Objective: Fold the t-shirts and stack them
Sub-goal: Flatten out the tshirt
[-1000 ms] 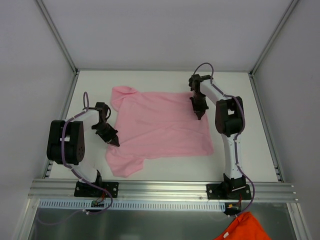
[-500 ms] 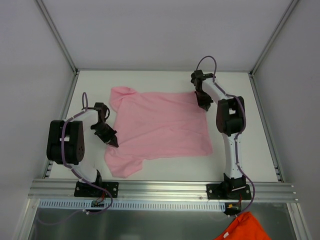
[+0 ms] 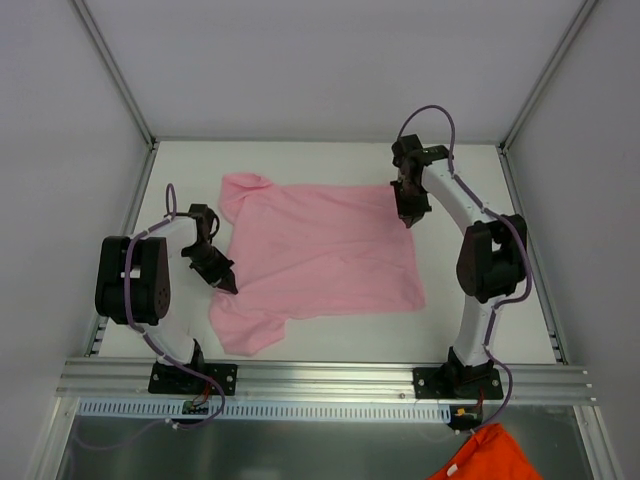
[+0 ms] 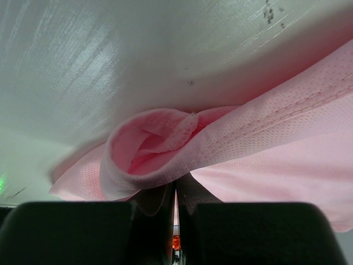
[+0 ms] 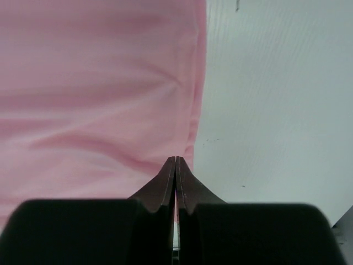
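pink tee [image 3: 320, 250] lies spread flat on the surface [image 3: 300, 160], neck end toward the left pincer [image 3: 228, 283], hem toward the right pincer [image 3: 411, 218] — not folded yet.

what moved over the last second: the right arm [image 3: 485, 265] swung its elbow outward and stretched, and the right pincer rose off the cloth to above the hem edge. left pincer hardly shifted, parked at the neck-side edge between the two sleeves. tee outline looks the same as before from above: no lift, no new crease.

pincer state: both fully closed. left wrist view shows a rolled lip of fabric bunched right on the closed tips, so i read it as pinching the tee edge. right wrist view shows closed tips hovering above the hem edge with bare surface just beside; can't tell whether any cloth is caught between them.

for the task: looks like set-up for the first fold — pincers at opposite ends. right side may need a reopen and re-grab if it closed on nothing. orange cloth [image 3: 490, 455] sits off the surface at near right.
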Robot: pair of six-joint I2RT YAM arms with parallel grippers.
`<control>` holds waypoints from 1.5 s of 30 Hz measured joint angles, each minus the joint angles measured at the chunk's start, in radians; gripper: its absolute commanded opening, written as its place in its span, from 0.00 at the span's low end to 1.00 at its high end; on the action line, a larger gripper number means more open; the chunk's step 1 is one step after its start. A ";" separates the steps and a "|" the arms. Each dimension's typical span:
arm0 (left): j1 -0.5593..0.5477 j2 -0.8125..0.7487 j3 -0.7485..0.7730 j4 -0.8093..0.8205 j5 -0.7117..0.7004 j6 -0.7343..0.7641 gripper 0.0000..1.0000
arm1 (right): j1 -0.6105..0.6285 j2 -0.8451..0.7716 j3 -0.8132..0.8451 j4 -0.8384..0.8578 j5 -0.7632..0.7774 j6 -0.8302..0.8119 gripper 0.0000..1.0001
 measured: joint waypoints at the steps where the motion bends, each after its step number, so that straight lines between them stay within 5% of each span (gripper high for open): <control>1: 0.000 0.001 0.000 0.000 0.001 0.000 0.00 | 0.008 -0.016 -0.021 -0.006 -0.013 0.002 0.01; 13: 0.000 -0.001 0.000 0.000 0.002 0.001 0.00 | 0.055 -0.063 -0.377 0.021 -0.097 0.029 0.01; 32: 0.000 -0.029 0.000 0.002 -0.053 0.005 0.00 | 0.137 0.016 -0.382 0.086 -0.023 0.056 0.01; 45: 0.006 -0.033 0.000 -0.002 -0.070 0.016 0.00 | 0.159 0.142 -0.227 0.059 0.310 0.056 0.01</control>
